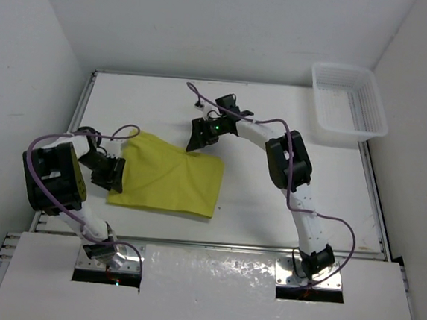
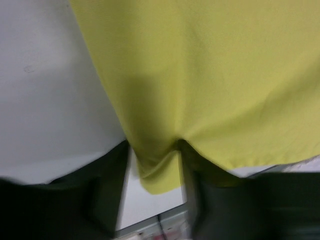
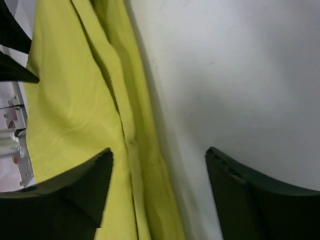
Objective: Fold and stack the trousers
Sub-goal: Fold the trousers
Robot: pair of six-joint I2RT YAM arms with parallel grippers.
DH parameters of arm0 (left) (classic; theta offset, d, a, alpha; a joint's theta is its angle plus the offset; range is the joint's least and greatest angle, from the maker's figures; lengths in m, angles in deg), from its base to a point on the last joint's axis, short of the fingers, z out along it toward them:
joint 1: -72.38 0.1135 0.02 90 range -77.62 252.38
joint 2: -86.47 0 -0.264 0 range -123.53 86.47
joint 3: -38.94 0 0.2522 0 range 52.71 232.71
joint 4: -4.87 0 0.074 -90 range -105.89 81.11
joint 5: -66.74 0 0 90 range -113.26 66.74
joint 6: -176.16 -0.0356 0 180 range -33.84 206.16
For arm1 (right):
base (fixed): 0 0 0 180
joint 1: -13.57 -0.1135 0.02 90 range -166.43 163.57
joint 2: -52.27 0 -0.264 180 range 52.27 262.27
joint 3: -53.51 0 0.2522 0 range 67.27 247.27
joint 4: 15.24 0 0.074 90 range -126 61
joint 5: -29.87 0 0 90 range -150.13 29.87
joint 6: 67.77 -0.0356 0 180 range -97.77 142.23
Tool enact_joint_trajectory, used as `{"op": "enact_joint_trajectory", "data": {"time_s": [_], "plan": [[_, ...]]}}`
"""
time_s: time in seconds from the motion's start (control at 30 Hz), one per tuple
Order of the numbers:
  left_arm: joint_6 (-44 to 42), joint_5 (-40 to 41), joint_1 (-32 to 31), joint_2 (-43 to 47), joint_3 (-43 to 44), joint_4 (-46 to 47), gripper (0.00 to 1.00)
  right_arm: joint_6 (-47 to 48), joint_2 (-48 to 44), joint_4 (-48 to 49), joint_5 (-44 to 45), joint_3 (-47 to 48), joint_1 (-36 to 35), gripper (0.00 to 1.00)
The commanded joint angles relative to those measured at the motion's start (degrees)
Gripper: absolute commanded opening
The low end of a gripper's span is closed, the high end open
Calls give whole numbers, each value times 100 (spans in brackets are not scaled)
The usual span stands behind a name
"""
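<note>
Trousers (image 1: 171, 175): soft, light, limp; likely handling best by the edges. Left gripper (image 1: 115, 175) jaws are releasing their left edge; right gripper (image 1: 197, 143) jaws are hovering open at their far edge.

Bright even light; the trousers (image 2: 225, 75) blurred close-up.

White table (image 1: 269, 202), seen from above. The trousers (image 1: 171, 177) are laid flat on its left-centre area, folded into a compact, roughly rectangular yellow-green packet whose near edge is set slightly askew to the table's front edge. A white, translucent plastic basket (image 1: 343, 135) is placed at the far right corner, well apart from the trousers. Bare tabletop is shown between them.
</note>
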Motion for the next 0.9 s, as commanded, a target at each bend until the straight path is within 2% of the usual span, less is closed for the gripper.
{"op": "enact_joint_trajectory", "data": {"time_s": [0.0, 0.03, 0.13, 0.17, 0.33, 0.37, 0.53, 0.63, 0.87], "plan": [[-140, -107, 45, -69, 344, -23, 53, -107, -277, 68, 395, 79, 277, 77], [-149, -256, 45, -43, 459, -128, 55, -214, -399, 138, 404, 61, 347, 81], [-149, -677, 133, 36, 1029, -559, 57, -469, -698, 279, 500, -9, 698, 84], [-97, -783, 229, 54, 1188, -682, 58, -461, -1004, 236, 692, -140, 847, 89], [386, -1188, 239, -7, 2217, -473, 59, -13, -2244, -204, 1669, -1105, 954, 89], [457, -1180, 230, -42, 2305, -316, 59, -13, -2707, -187, 1739, -1682, 954, 88], [895, -883, 317, -43, 2719, 80, 59, -126, -4151, 146, 2144, -3487, 1155, 86], [1229, -347, 501, 2, 2895, 537, 59, -478, -4881, 288, 2301, -4681, 1690, 97], [1732, 296, 880, 107, 2948, 846, 59, -803, -5717, -213, 3374, -5511, 2904, 99]]}}
